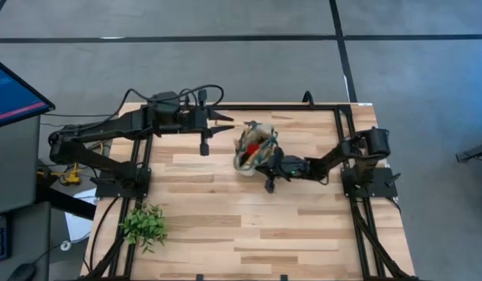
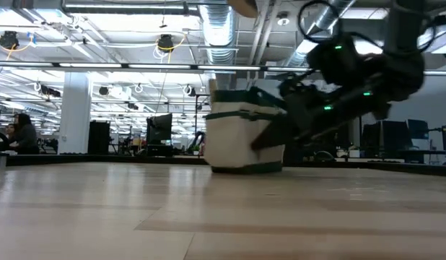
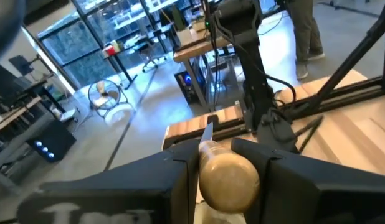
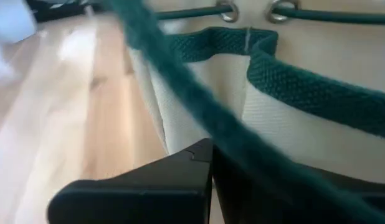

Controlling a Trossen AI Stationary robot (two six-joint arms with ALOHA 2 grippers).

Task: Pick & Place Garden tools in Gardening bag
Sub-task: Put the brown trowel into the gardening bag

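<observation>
The gardening bag [image 1: 253, 150], beige with green trim, stands upright on its base at mid-table [image 2: 241, 137]. A red-and-black tool [image 1: 261, 143] and light handles stick out of it. My left gripper [image 1: 216, 119] hovers high to the bag's left, shut on a trowel [image 3: 225, 177] with a wooden handle and silver blade [image 3: 207, 132]. My right gripper [image 1: 266, 161] is low at the bag's right side, shut, its tips [image 4: 210, 163] at the beige wall [image 4: 267, 130] under a green loop handle [image 4: 180, 87]. My left gripper pinches the trowel's wooden handle [image 3: 202, 171] between its two fingers [image 3: 276, 171], one on each side. The tool lies along the fingers, blade pointing ahead toward the table's right. It is lifted clear, roughly level. My right gripper's shut tips stand against the bag's side wall, coming slanting down from the table's right. The green loop handle lies across the fingers. Whether they press the wall, I cannot tell.
A leafy green plant [image 1: 144, 225] sits at the table's near left. Black frame rails [image 1: 346, 133] edge the table. A monitor [image 1: 15, 94] stands off the left side. Bare wood lies in front of the bag [image 1: 288, 226].
</observation>
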